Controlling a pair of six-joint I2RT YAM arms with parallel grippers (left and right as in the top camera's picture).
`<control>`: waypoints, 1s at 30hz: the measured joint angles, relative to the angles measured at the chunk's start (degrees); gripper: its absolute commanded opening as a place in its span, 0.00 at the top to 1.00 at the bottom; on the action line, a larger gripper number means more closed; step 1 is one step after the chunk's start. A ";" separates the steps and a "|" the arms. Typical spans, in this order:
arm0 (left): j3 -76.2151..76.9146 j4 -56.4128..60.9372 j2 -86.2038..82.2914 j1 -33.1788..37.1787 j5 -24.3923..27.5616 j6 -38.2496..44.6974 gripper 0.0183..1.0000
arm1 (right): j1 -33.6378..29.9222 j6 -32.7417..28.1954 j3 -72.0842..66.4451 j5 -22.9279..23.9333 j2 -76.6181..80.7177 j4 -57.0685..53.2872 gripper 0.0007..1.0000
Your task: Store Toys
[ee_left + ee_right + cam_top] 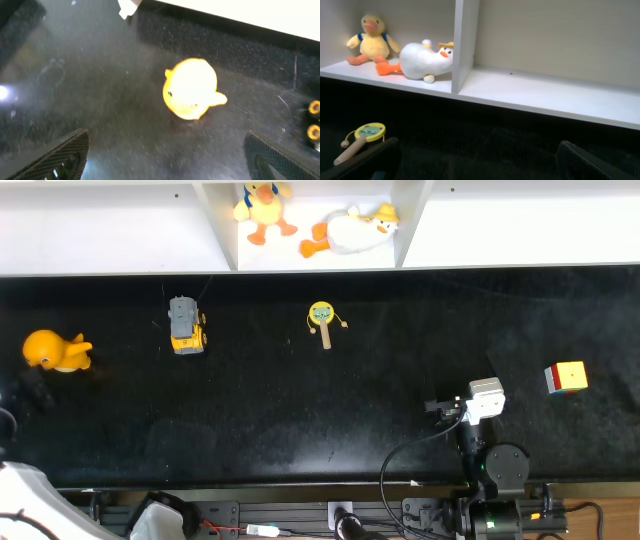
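Note:
An orange rubber duck (56,350) sits on the black table at the far left, and in the left wrist view the duck (192,95) lies just ahead of my left gripper (167,167), which is open and empty. A yellow toy truck (186,326) and a small rattle drum (322,319) lie mid-table. A coloured cube (566,377) rests at the right. My right gripper (477,169) is open and empty, raised well over the table near the front right, facing the shelf.
A white shelf (320,262) runs along the back. Its middle bay holds a yellow plush duck (264,205) and a white plush duck (350,230). The bay (550,95) to the right of them is bare. The right arm (485,402) stands at the front right.

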 measured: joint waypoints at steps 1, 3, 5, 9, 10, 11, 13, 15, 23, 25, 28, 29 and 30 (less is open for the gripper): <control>0.00 1.38 1.33 -0.66 0.07 0.17 0.00 | -0.02 -0.04 0.00 0.00 0.00 0.02 0.00; 0.02 3.45 4.28 -2.38 0.17 0.70 0.00 | 0.00 -0.04 0.00 0.00 0.00 0.02 0.00; 0.02 5.01 7.32 -4.17 0.28 1.40 0.00 | 0.00 -0.04 0.00 0.02 0.00 0.04 0.00; 0.02 7.48 12.76 -6.34 1.22 1.84 0.00 | 0.00 -0.04 0.00 0.00 0.00 0.02 0.00; 0.02 8.00 13.84 -6.64 1.38 1.86 0.00 | 0.00 -0.04 0.00 0.00 0.00 -0.02 0.00; 0.02 8.41 14.82 -6.91 1.60 1.86 0.00 | -0.02 -0.07 0.00 0.00 0.00 0.02 0.01; 0.02 9.22 16.52 -7.10 1.79 1.88 0.00 | 0.00 -0.02 0.00 0.00 0.00 0.02 0.01; 0.02 10.25 18.18 -7.26 1.92 1.90 0.00 | -0.02 -0.02 0.00 0.00 0.00 0.00 0.00; 0.02 12.41 22.49 -7.28 2.34 2.10 0.41 | 0.00 -0.02 0.00 0.00 0.00 0.02 0.00; 0.02 12.57 22.58 -7.32 2.43 2.19 0.66 | 0.00 0.00 0.00 0.00 0.00 0.02 0.00; 0.02 12.83 22.58 -7.69 2.36 2.64 0.88 | -0.02 -0.02 0.00 -0.02 0.00 0.02 0.00; 0.02 12.81 22.58 -7.96 2.38 2.73 0.92 | 0.00 -0.04 0.00 0.00 0.00 0.00 0.00; 0.02 12.83 22.58 -8.28 2.36 2.89 0.94 | 0.00 -0.04 0.00 0.00 0.00 0.02 0.00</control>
